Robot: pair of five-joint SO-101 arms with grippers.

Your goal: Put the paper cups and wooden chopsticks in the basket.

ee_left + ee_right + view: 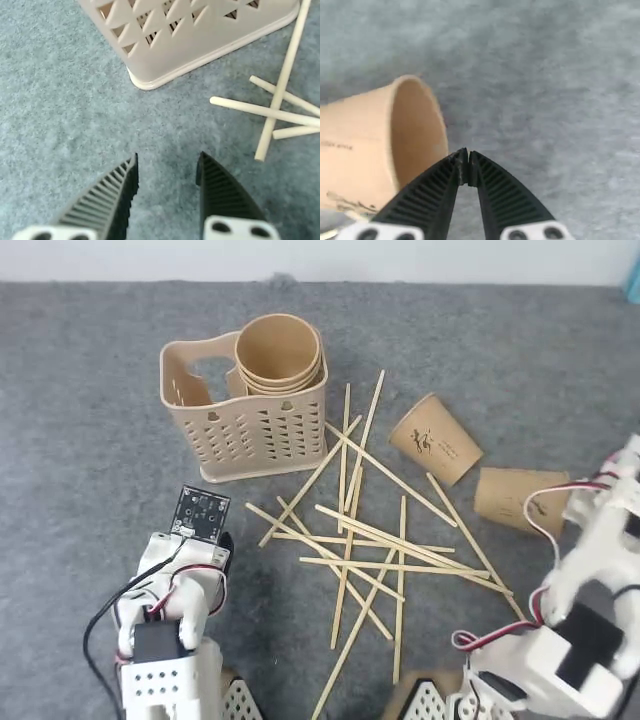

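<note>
We look steeply down over the whole worktop (80, 390). Left wrist camera sits low, close to the basket (200, 40); right wrist camera, close to a cup (365, 145) on its side. The overhead shares both.

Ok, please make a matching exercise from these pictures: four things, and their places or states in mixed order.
1. stack of brown paper cups
2. thin wooden chopsticks
3. left hand
4. right hand

A. shut, beside a lying brown paper cup
B. open, near the beige plastic basket
C. scattered on the grey carpet
D. standing in the basket

Pairs: 1-D, 2-C, 3-B, 4-A.
</note>
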